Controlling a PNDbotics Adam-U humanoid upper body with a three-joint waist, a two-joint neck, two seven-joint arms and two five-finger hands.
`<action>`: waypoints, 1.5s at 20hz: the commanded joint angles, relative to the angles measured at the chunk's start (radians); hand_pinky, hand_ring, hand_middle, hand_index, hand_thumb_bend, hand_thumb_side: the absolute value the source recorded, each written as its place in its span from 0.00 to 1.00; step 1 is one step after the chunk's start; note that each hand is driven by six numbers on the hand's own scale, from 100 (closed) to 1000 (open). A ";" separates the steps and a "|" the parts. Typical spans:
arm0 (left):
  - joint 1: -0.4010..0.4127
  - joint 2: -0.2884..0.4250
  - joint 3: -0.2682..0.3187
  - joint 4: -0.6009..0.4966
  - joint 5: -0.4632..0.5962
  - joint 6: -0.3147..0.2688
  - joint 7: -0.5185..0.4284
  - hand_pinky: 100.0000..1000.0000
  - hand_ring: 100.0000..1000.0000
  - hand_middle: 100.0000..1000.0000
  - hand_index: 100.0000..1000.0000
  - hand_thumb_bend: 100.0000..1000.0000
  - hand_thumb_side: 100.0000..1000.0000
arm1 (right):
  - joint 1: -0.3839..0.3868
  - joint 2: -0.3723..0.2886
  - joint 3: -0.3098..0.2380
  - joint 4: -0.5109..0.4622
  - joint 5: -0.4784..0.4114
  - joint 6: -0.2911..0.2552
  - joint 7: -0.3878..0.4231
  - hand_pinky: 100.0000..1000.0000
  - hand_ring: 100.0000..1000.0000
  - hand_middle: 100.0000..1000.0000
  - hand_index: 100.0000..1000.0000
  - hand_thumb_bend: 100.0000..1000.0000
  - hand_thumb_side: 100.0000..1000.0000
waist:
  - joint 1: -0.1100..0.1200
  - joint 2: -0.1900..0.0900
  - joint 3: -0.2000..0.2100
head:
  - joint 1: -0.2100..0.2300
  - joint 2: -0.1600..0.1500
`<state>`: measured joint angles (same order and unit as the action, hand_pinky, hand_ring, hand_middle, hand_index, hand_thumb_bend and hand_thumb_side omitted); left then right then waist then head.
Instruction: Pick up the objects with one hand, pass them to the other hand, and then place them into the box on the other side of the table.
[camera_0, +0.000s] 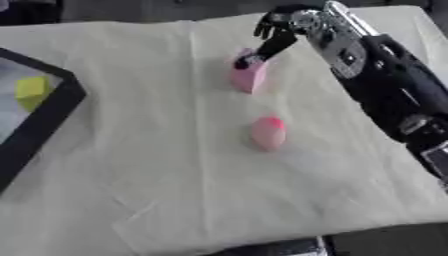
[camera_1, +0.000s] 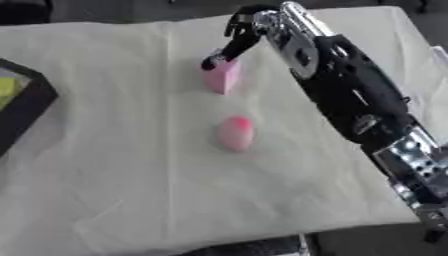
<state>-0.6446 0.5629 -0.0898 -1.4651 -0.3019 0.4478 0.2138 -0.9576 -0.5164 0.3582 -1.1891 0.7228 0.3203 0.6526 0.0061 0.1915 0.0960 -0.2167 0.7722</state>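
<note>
A pale pink block (camera_0: 248, 75) stands on the cream cloth at the upper middle. My right hand (camera_0: 273, 31) reaches in from the right, and its thumb hovers above the block. A pink-red egg-shaped object (camera_0: 268, 132) lies alone on the cloth below the block. At the left edge sits the black box (camera_0: 54, 108), with a yellow object (camera_0: 32, 90) inside it. My left hand shows in neither view.
The cream cloth (camera_0: 157, 170) covers the whole table, wrinkled near the front edge. My right forearm (camera_0: 385, 85) crosses the upper right of the table. A dark floor shows beyond the front edge.
</note>
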 joint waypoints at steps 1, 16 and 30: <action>-0.012 0.032 0.008 -0.009 -0.006 -0.001 -0.002 0.72 0.64 0.56 0.67 0.28 0.40 | -0.012 -0.027 -0.009 0.003 0.017 -0.012 0.005 0.84 0.83 0.78 0.86 0.68 0.58 | -0.006 -0.037 0.001 | -0.002 -0.002; -0.010 0.026 0.007 -0.008 -0.006 -0.001 -0.003 0.72 0.64 0.57 0.67 0.28 0.40 | 0.003 -0.015 0.001 0.052 0.051 -0.032 0.020 0.84 0.83 0.78 0.85 0.69 0.59 | -0.001 -0.030 0.008 | -0.005 -0.002; -0.008 0.023 0.008 -0.010 -0.003 -0.001 -0.004 0.72 0.64 0.57 0.67 0.27 0.40 | 0.010 0.006 -0.023 0.138 0.068 -0.035 -0.011 0.82 0.83 0.77 0.84 0.73 0.53 | 0.007 -0.024 0.010 | -0.007 -0.002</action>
<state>-0.6412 0.5623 -0.0899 -1.4649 -0.3038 0.4491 0.2118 -0.9319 -0.4982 0.3483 -1.0473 0.7887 0.2853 0.6500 0.0064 0.1915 0.1046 -0.2221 0.7722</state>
